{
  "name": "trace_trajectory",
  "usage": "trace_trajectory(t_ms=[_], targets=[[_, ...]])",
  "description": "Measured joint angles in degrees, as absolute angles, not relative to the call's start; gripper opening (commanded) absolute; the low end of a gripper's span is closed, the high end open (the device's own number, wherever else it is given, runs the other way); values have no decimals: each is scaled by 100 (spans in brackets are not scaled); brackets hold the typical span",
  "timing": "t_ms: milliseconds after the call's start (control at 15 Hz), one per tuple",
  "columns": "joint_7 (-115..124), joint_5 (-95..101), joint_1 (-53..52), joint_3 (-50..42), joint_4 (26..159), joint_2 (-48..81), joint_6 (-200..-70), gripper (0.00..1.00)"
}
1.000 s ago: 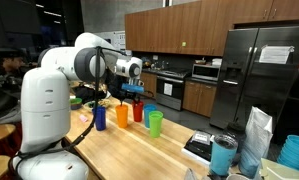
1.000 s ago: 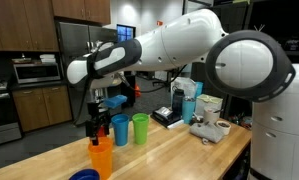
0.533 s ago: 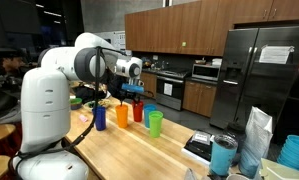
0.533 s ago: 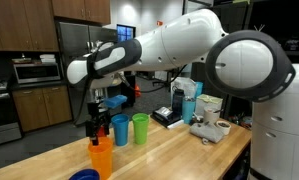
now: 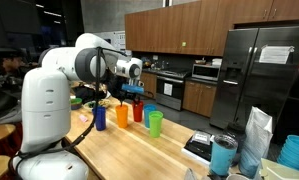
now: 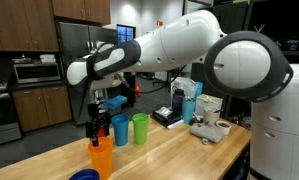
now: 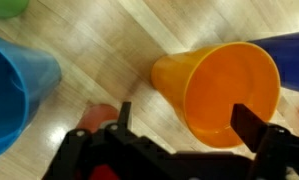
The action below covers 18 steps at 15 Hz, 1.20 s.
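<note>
Several plastic cups stand on a wooden counter [image 5: 139, 150]: dark blue [image 5: 99, 117], orange [image 5: 121, 115], red [image 5: 138, 111] and green [image 5: 155, 122]. My gripper [image 5: 136, 95] points down just above the red and orange cups. It also shows in an exterior view [image 6: 93, 125], beside the orange cup [image 6: 102, 157], a light blue cup [image 6: 119, 128] and the green cup [image 6: 140, 128]. In the wrist view the gripper [image 7: 187, 125] is open and empty. One finger is over the orange cup's mouth [image 7: 224, 90], the other outside the cup. The light blue cup [image 7: 14, 90] is at left, and a bit of red [image 7: 99, 118] shows below.
A black device [image 5: 201, 146], a blue tumbler [image 5: 223, 155] and a bag [image 5: 257, 135] stand further along the counter. Kitchen cabinets and a refrigerator [image 5: 259, 70] are behind. The white robot base [image 5: 44, 120] stands at the counter's end.
</note>
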<state>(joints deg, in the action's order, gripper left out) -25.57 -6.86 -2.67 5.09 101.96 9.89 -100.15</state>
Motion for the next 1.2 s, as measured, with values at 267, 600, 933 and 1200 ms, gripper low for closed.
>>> trace_trajectory(t_ms=[267, 600, 933, 1200], targets=[[-2557, -687, -267, 510, 10196, 1007, -10015, 100], [-2535, -687, -269, 519, 10203, 1023, -10015, 100], [-2052, -647, -381, 581, 10219, 977, -10019, 100], [-1564, -542, -508, 624, 10314, 819, -10019, 100]])
